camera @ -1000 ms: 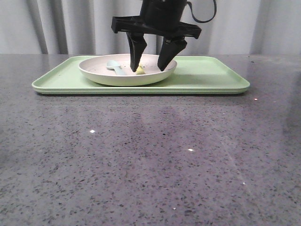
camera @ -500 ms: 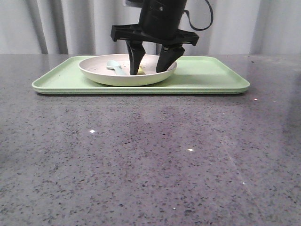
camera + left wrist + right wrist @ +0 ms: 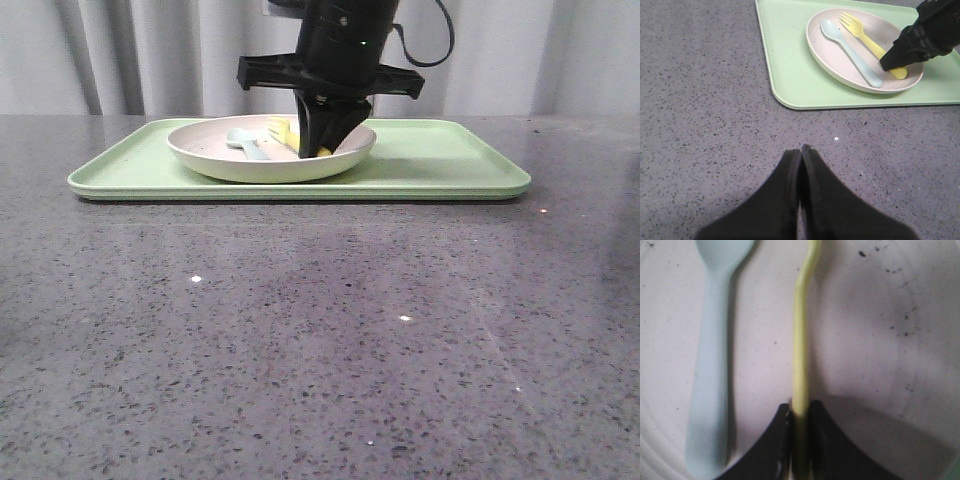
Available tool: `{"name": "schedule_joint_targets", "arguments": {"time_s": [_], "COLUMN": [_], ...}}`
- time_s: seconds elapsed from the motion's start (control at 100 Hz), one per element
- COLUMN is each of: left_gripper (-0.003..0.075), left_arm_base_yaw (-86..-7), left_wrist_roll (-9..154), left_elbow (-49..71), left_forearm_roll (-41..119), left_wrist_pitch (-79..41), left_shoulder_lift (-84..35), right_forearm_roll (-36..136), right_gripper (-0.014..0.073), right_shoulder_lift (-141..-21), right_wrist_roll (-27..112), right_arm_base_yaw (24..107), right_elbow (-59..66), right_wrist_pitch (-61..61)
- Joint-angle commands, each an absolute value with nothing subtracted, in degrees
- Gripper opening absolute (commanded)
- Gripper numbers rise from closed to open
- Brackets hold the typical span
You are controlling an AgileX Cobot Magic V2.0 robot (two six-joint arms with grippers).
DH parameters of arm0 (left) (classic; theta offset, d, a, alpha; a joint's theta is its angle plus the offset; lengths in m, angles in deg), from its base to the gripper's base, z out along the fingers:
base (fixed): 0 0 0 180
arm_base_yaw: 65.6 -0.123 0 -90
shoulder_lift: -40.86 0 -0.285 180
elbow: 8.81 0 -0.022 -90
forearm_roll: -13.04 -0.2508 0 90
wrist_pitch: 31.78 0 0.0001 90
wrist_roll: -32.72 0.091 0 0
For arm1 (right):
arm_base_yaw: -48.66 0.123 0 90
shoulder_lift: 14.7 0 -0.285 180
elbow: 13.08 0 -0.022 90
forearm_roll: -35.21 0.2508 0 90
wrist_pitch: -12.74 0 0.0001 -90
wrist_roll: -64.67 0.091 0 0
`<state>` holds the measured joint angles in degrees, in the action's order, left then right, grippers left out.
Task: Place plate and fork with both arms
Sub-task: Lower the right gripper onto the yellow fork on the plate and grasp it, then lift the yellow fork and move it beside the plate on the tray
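The speckled off-white plate [image 3: 215, 160] [image 3: 840, 70] [image 3: 880, 340] rests on the left half of the light-green tray [image 3: 440, 160] [image 3: 790, 85]. Inside it lies the yellow fork [image 3: 281, 130] [image 3: 860, 35] [image 3: 801, 350], tines toward the far side. My right gripper [image 3: 322, 150] [image 3: 892, 64] [image 3: 800, 412] reaches down into the plate and is shut on the fork's handle, turned on edge between the fingers. My left gripper [image 3: 801, 150] hovers over bare tabletop short of the tray, shut with nothing in it; the front view does not show it.
A pale blue spoon [image 3: 245, 143] [image 3: 850, 50] [image 3: 712, 365] lies in the plate beside the fork. The tray's right half holds nothing. Grey speckled tabletop [image 3: 320, 330] stretches in front of the tray, with a curtain behind.
My right gripper came down into the plate and its fingers went from wide apart to shut on the fork's handle. The fork now shows tilted up at its far end.
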<state>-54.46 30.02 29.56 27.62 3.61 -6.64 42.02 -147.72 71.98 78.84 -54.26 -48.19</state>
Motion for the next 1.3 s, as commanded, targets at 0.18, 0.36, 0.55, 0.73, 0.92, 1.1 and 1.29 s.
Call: {"name": "schedule_joint_targets", "arguments": {"time_s": [0.18,0.36,0.55,0.73,0.92,1.1,1.29], "left_gripper": [-0.002,-0.002,-0.002,-0.002,-0.002,-0.002,-0.002], "left_arm_base_yaw": [-54.5,-54.5,-54.5,-54.5,-54.5,-54.5,-54.5], "left_wrist_roll": [29.6,29.6,29.6,29.6,29.6,29.6,29.6], "left_elbow": [28.0,28.0,28.0,28.0,28.0,28.0,28.0], "left_forearm_roll": [28.2,28.2,28.3,28.4,28.4,28.4,28.4], "left_wrist_pitch": [-0.3,-0.3,-0.3,-0.3,-0.3,-0.3,-0.3], "left_shoulder_lift": [-6.4,-6.4,-6.4,-6.4,-6.4,-6.4,-6.4], "right_forearm_roll": [42.3,42.3,42.3,42.0,39.5,37.3,37.2], "right_gripper": [-0.0036,-0.0036,-0.0036,-0.0036,-0.0036,-0.0036,-0.0036], "right_shoulder_lift": [-143.3,-140.6,-137.3,-135.4,-134.8,-134.8,-135.6], "right_wrist_roll": [72.7,72.9,72.9,73.6,74.6,75.9,75.9], "right_arm_base_yaw": [78.8,78.8,78.3,75.7,72.6,69.5,68.0], "right_elbow": [-55.9,-55.9,-55.9,-55.9,-55.9,-55.8,-55.5], "right_wrist_pitch": [-47.5,-47.3,-48.1,-52.0,-55.9,-59.4,-61.1]}}
